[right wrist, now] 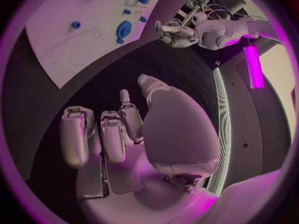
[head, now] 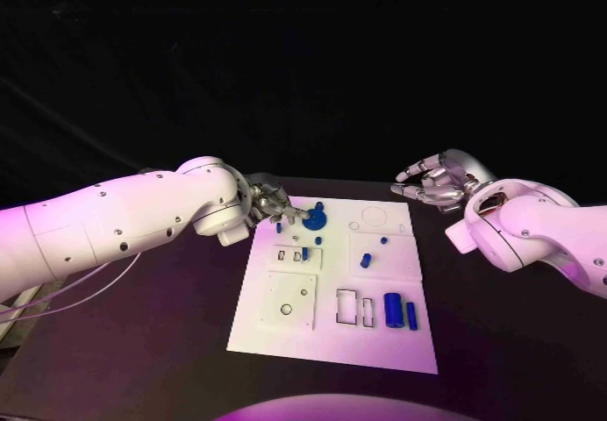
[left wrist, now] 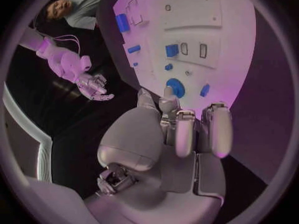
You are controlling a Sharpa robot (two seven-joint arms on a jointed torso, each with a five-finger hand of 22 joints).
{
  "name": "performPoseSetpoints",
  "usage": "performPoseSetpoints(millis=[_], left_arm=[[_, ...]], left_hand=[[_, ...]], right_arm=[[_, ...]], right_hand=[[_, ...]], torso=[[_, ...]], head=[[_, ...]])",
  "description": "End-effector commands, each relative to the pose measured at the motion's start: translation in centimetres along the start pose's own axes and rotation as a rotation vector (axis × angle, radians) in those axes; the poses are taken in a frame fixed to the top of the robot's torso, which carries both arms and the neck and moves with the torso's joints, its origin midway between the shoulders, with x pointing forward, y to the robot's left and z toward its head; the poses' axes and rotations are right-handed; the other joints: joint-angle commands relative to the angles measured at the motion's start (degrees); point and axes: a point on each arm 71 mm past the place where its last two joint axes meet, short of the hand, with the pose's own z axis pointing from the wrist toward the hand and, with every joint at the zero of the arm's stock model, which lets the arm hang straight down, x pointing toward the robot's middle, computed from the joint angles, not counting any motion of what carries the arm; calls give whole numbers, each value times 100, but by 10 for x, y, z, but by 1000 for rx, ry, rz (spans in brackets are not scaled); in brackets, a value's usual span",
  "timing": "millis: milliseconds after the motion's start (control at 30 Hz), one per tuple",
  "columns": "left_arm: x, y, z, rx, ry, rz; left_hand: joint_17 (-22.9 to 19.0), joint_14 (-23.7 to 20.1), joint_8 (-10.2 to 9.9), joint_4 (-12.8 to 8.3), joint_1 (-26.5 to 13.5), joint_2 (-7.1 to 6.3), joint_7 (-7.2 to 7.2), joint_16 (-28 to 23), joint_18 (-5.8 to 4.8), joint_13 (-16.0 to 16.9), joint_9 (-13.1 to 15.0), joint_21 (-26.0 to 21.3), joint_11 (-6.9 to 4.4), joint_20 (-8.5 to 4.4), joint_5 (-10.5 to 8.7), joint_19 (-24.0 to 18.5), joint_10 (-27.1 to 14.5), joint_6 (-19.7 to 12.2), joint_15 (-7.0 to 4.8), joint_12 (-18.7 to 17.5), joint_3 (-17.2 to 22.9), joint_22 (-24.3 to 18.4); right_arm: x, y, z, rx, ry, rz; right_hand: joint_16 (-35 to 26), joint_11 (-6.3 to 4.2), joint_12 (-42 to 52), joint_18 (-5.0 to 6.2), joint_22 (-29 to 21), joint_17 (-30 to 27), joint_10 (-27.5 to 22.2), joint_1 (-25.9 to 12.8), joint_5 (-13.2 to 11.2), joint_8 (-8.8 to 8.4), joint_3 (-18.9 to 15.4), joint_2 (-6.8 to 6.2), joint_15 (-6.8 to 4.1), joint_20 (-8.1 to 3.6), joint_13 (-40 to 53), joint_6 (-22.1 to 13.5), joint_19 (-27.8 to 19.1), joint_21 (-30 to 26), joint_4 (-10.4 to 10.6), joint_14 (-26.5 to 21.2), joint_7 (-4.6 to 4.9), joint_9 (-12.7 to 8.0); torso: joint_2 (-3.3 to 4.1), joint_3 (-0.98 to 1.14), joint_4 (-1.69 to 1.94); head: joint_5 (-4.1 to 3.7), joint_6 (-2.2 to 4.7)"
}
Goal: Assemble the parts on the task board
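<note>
The left hand (head: 272,206) hovers at the board's (head: 332,346) far-left corner, fingers loosely spread and holding nothing, just beside the round blue disc (head: 312,219). To seat that disc well, it should probably close squarely around the rim (not from one side). The right hand (head: 430,187) hangs off the board, fingers curled and holding nothing.

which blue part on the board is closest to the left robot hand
The round blue disc at the board's far edge. It lies right by the left robot hand; the other blue parts sit farther down the board.

1 task board (head: 332,338), 2 hands, approx 7 blue parts: 1 round disc (head: 314,218), 2 cylinders (head: 394,308), rest small
</note>
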Motion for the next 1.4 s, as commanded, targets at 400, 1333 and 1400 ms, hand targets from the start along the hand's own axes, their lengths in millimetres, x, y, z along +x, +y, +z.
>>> performPoseSetpoints(millis=[400,1333,1400], left_arm=[[14,-18,13,-153,199,230],[30,-33,23,-159,263,264],[30,-33,23,-159,265,264]], left_hand=[[1505,605,-76,3,30,299,20,236,-269,696,223,441,28,12,-98,511,271,-155,-19,563,-169,1163],[1505,605,-188,-9,-102,266,50,236,-293,716,264,501,56,39,-13,571,203,-222,10,568,-160,1278],[1505,605,-186,-10,-98,259,47,236,-293,730,272,501,55,41,17,570,208,-207,11,579,-159,1279]], right_arm=[[-1,-9,3,47,24,-16],[-5,-11,4,47,-2,-20],[-5,-11,4,41,-4,-32]], right_hand=[[15,-39,-6,40,1104,1493,-10,-17,154,68,70,-97,-48,-30,229,72,154,-57,-8,602,-16,41],[-40,-38,-135,70,1045,1384,-115,-42,156,69,94,-134,-50,-34,105,37,86,-188,-3,571,-14,59],[-44,-38,-136,72,1041,1377,-117,-46,158,71,98,-134,-50,-34,103,37,81,-198,-1,569,-14,62]], torso=[[22,7,-2],[77,28,-30],[73,27,-26]], head=[[-2,-80],[11,-199],[20,-206]])
